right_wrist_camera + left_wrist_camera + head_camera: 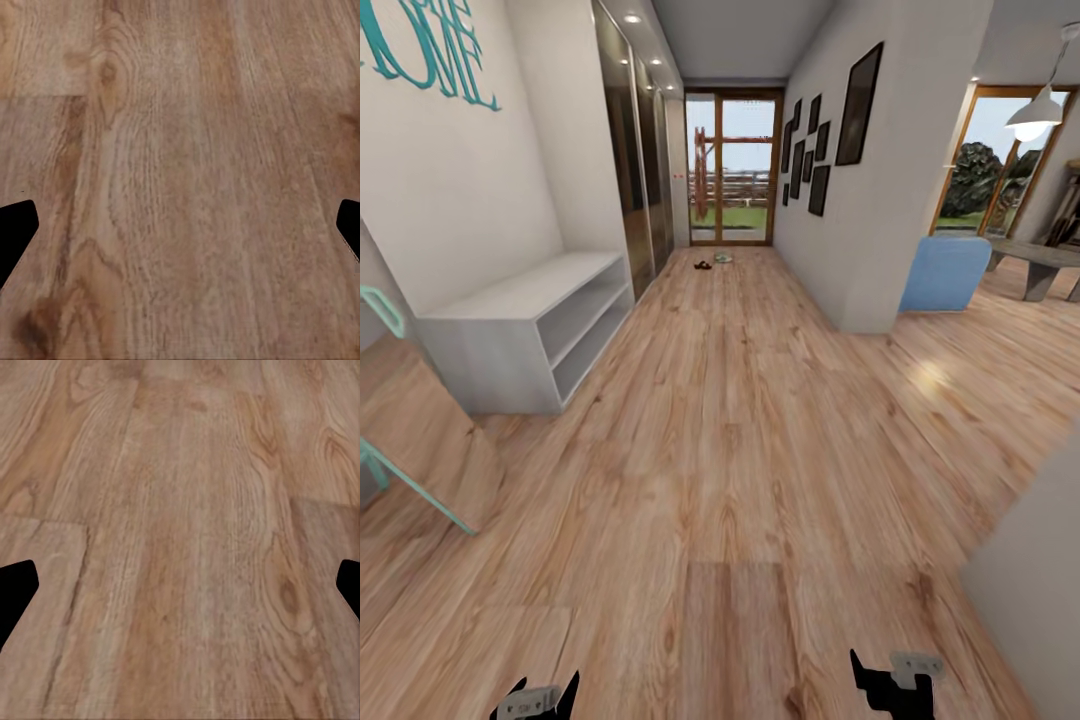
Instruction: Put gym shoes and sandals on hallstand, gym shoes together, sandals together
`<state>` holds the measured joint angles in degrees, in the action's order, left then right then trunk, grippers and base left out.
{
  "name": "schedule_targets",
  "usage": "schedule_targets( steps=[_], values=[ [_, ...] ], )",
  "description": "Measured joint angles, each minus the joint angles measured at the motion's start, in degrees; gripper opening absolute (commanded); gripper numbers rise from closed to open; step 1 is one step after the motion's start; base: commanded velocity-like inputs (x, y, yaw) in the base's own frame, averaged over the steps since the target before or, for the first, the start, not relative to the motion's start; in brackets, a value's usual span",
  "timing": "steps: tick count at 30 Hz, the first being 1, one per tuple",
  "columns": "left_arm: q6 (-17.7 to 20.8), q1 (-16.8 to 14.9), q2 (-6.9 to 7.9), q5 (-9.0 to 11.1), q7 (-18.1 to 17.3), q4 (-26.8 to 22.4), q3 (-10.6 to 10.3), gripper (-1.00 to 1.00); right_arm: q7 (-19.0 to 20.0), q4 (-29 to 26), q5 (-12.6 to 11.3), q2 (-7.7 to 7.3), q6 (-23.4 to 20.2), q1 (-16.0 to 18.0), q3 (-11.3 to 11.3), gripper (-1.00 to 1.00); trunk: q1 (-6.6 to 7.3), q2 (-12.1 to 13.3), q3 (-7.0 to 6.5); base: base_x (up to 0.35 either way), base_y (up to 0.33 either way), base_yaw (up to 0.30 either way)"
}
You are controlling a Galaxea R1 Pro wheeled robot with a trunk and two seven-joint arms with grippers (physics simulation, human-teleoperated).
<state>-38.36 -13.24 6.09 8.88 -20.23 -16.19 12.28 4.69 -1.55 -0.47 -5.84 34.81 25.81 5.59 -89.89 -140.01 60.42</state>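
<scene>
Stretching across nearly the whole head frame, the corridor floor (740, 450) running away toward the glass door (732, 165) at upper centre

Standing at middle left against the wall, the hallstand (525, 335), both shelf slots showing nothing inside

Lying far up the frame just before the door, small and dim: a dark shape, likely the sandals (703, 265), and a pale one beside it, likely the gym shoes (723, 258); long axes too small to tell

Hanging at the bottom edge, the left gripper (540, 690) and right gripper (890, 675), fingers spread wide over bare planks in both wrist views, pinching nothing

Footwear lying straight ahead and well apart from both, neither arm clearly nearer; probably calling for driving forward first
</scene>
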Motion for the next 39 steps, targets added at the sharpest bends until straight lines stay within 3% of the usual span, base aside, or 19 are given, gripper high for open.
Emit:
schedule_targets(
  steps=[39],
  values=[
    [-0.05, 0.27, 0.19, 0.11, 0.05, -0.13, 0.02, 1.0, 0.05, 0.0, -0.03, -0.04, 0.0, -0.61, 0.0, 1.0, 0.0, 0.0, 0.0, 0.338, 0.0, 0.0]
  ],
)
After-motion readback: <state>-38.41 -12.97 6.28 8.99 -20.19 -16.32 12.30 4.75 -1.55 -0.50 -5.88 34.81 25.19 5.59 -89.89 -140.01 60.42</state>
